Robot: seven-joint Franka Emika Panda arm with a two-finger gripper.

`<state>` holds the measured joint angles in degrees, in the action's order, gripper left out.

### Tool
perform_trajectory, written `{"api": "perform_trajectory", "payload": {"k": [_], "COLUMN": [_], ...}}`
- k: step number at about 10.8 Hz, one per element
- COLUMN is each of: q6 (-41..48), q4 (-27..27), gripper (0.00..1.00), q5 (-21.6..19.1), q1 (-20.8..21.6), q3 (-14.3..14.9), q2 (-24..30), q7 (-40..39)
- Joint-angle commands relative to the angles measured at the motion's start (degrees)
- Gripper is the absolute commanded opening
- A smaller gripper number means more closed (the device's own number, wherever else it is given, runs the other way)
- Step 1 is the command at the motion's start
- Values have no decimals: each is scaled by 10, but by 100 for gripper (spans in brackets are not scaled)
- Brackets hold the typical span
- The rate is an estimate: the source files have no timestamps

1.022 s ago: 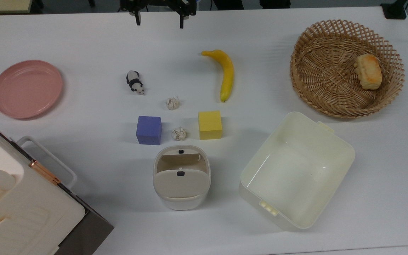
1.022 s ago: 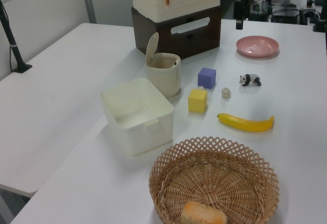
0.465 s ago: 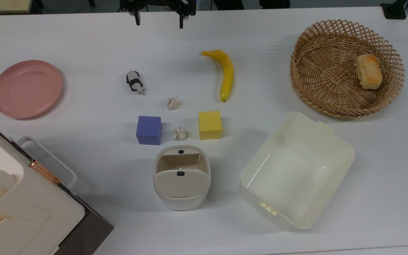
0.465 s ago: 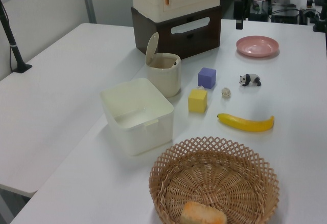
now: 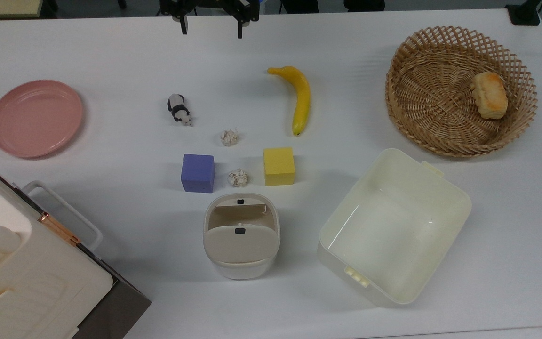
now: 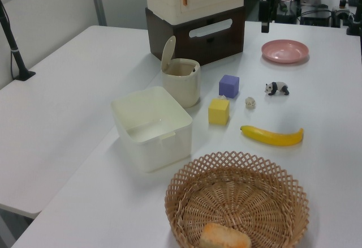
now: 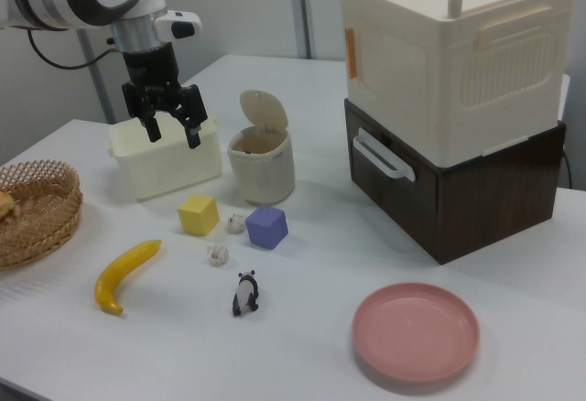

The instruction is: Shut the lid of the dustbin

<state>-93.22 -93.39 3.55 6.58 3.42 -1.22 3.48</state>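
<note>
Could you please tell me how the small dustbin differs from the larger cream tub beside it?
The dustbin is a small, rounded, upright container, while the cream tub is clearly wider and rectangular. The dustbin has a hinged lid standing raised over its opening; the tub carries no lid. The dustbin sits squarely below the cubes in the top view, whereas the tub lies turned at an angle. Both are pale plastic, open at the top, and rest on the white table.

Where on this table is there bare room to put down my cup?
Bare stretches lie between the pink plate and the toy panda, and between the banana and the basket. It is crowded in front of the dustbin: purple cube, yellow cube and two paper balls sit close together.
</note>
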Motion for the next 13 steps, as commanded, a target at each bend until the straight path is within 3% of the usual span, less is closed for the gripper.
{"api": "perform_trajectory", "payload": {"k": [1,4,7,11,13], "q6": [4,2,-4,-77,-168], "q4": [-5,-5,-3,22,22], "gripper": [56,18,2,0,0], "q5": [-14,-14,-14,-10,-8], "q1": [0,3,3,2,1], "q3": [1,0,-1,0,0], "q2": [5,3,-6,-48,-54], "q7": [-8,-8,-8,-8,-9]}}
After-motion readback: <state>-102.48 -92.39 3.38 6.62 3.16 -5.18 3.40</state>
